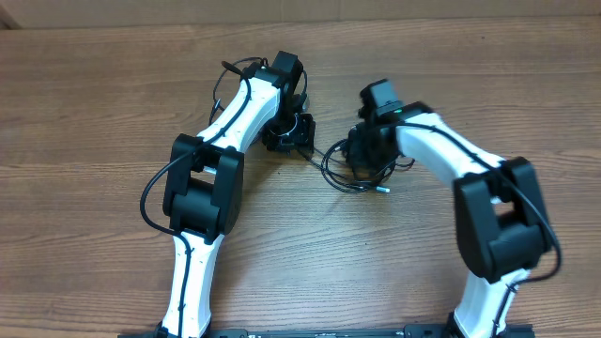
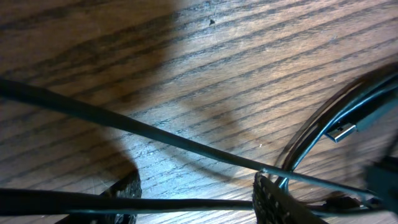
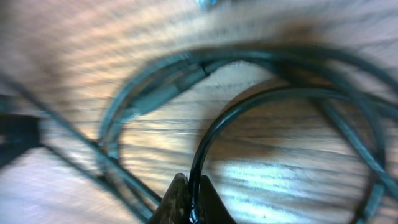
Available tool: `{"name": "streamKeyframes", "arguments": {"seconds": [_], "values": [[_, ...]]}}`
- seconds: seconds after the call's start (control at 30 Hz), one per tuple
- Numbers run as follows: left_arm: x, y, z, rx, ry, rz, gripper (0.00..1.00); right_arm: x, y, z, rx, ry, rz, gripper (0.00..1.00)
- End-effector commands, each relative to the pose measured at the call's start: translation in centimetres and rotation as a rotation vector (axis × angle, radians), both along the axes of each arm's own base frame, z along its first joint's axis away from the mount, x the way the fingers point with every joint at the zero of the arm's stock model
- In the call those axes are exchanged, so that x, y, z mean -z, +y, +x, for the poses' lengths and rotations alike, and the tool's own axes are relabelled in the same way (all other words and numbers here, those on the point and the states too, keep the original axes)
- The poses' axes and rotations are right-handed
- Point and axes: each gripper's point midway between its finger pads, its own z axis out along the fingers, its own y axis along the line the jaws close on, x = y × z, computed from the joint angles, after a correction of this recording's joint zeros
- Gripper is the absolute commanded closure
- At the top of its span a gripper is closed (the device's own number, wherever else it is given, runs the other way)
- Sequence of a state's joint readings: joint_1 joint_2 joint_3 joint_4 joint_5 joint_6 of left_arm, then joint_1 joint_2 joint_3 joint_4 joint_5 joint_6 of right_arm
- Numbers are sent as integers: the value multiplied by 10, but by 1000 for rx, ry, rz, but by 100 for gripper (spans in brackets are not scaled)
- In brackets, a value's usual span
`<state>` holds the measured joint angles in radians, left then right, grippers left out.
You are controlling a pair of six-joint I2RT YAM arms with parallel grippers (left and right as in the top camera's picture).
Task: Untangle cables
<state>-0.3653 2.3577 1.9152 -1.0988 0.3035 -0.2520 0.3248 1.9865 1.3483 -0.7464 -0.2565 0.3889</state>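
The thin black cables [image 1: 346, 175] lie in tangled loops on the wooden table between my two arms. My right gripper [image 1: 368, 158] stands over the loops and is shut on one black strand [image 3: 214, 134], which curves up out of the closed fingertips [image 3: 191, 200]. More loops [image 3: 155, 93] lie blurred around it. My left gripper [image 1: 293, 133] is low over the table just left of the tangle, its fingers [image 2: 199, 202] wide apart. One strand [image 2: 186, 203] runs across between the fingers, and another [image 2: 155, 132] crosses diagonally. A metal plug [image 2: 342, 132] lies at the right.
The wooden table [image 1: 113, 103] extends all around. A thin black loop [image 1: 228, 73] shows beside the left arm's forearm at the back. The arms' bases stand at the front edge [image 1: 319, 330].
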Motion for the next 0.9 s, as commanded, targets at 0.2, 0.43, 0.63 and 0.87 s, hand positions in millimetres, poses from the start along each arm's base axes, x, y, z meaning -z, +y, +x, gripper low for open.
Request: {"name": "streamKeyframes", "arguments": {"seconds": [0.2,0.43,0.63,0.87], "values": [[1,1,-4,37,0,2,42,-124,-31,33,78,-148,484,96],[1,2,-4,46,-5,7,37,-130,-60,31,129,-118,558,94],[1,2,-3,45,-9,7,24,-86,-41,8,71,-63,309,55],[3,9,-4,45,-9,46,75,-55,-30,5,129,-104,-36,54]]}}
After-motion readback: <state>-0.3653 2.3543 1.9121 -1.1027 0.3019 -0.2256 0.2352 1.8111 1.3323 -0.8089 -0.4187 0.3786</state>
